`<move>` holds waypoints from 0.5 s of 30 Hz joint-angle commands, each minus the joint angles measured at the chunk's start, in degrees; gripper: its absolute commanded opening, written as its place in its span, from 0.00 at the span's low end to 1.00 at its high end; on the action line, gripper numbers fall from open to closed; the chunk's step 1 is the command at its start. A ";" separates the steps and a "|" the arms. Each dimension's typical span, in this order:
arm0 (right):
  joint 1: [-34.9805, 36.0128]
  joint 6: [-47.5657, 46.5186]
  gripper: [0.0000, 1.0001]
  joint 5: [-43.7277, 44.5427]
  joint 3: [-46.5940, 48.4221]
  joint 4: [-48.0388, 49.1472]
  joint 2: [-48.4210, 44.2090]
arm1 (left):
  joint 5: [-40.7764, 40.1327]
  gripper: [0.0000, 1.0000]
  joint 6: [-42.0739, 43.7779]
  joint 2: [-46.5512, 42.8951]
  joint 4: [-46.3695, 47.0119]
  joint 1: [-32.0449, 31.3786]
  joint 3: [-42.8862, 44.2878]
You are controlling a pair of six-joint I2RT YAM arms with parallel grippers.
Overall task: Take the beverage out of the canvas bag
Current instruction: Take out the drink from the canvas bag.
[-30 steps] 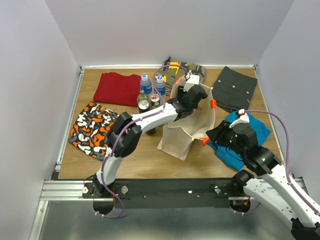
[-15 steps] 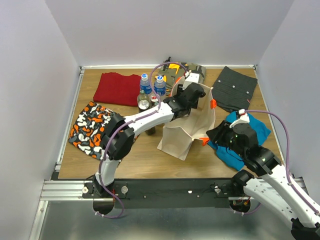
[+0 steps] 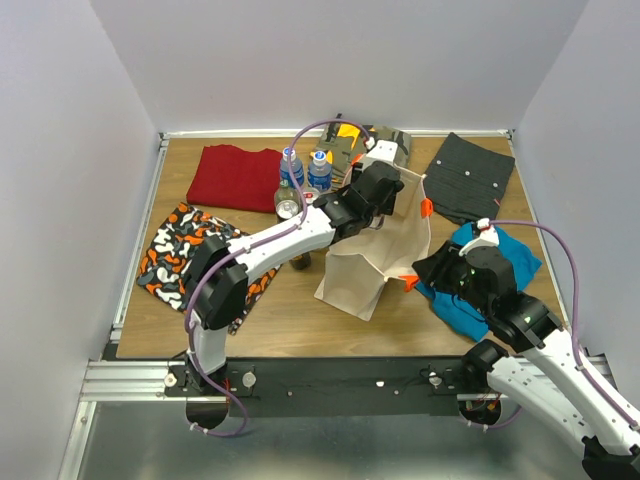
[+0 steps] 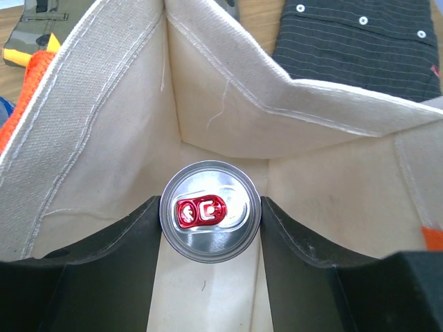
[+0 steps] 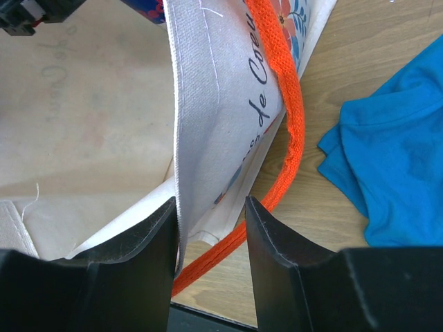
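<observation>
Near right: right gripper is part open around the near-right wall of the canvas bag, with the orange handle running between its jaws. Blue garment lies just beside it on the surface.

Near left: orange-black-white patterned cloth, flat.

Centre: bag upright, mouth open. Left gripper reaches down inside, narrowed onto the beverage can, fingers touching both sides. Can is upright inside the bag, red tab on top.

Beyond, left of bag: a second can and two water bottles, all upright.

Far edge: red cloth, camouflage cloth, dark buttoned shirt.
</observation>
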 commanded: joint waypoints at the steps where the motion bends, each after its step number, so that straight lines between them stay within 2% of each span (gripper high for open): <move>1: -0.25 -0.82 0.50 -0.56 -0.94 -0.58 -0.08 | 3.26 0.00 2.01 -5.17 3.78 -0.49 1.23; 15: -0.34 -0.65 0.50 -0.48 -1.03 -0.67 -0.26 | 12.58 0.00 7.02 -12.82 4.84 -0.49 0.09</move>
